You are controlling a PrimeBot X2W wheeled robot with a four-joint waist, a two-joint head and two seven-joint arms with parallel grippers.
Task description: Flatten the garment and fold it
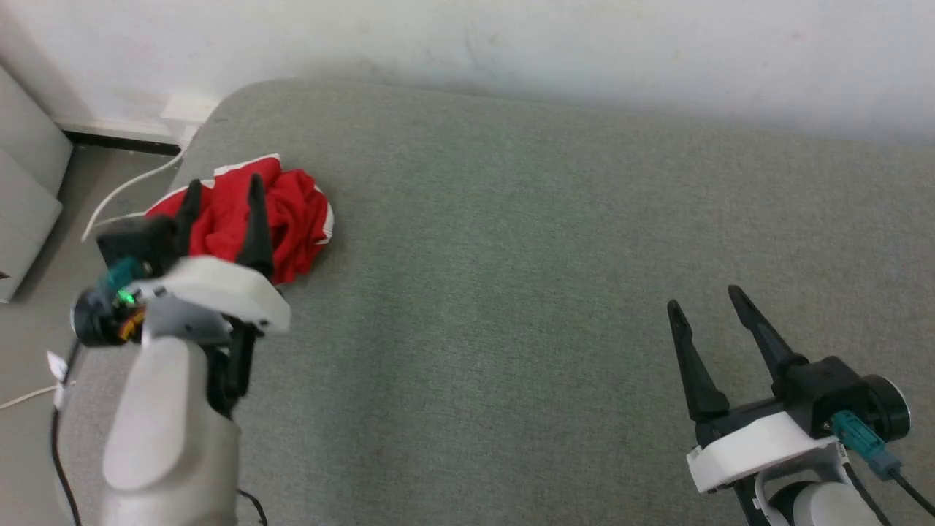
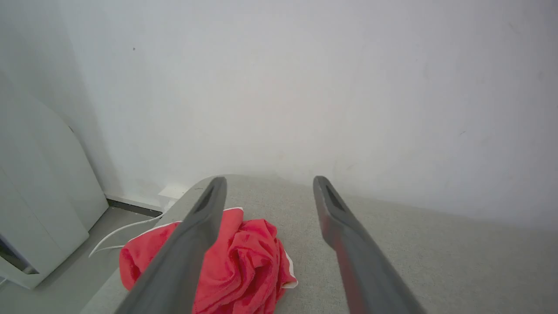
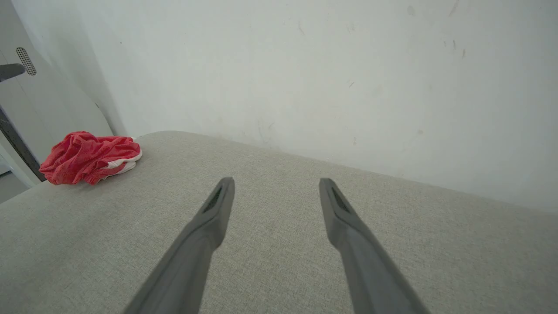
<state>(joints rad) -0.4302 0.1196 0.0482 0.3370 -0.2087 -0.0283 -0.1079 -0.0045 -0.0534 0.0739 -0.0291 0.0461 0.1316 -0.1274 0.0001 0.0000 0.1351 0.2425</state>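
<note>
**Crumpled shorts at the far left corner, both grippers spread and empty**

The grey fabric-covered worktop (image 1: 511, 256) runs wide in front of me up to a pale wall. The garment (image 1: 296, 219) sits bunched in a loose red heap at its far left corner, close to the rounded edge, where a white cable (image 1: 131, 191) trails on the floor beyond.

I judge the cloth to be light, thin and limp. It should drape rather than hold a shape, and its folds will slide over one another if I pinch too deep into the pile. A single outer layer is the better hold, and the white trim (image 2: 290, 267) showing along the heap's right edge looks like the easiest place to find one. The printed lettering is buried in the creases, so I cannot tell which way the shorts lie.

My left forearm (image 1: 168, 438) reaches forward along the worktop's left side. The left gripper (image 1: 224, 183) hangs over the near side of the heap, fingers spread wide and pointing toward the wall. I cannot tell if the tips touch the cloth, but nothing is pinched.

My right gripper (image 1: 703, 298) hovers at the near right, well apart from the garment, its fingers also spread over bare fabric.
</note>
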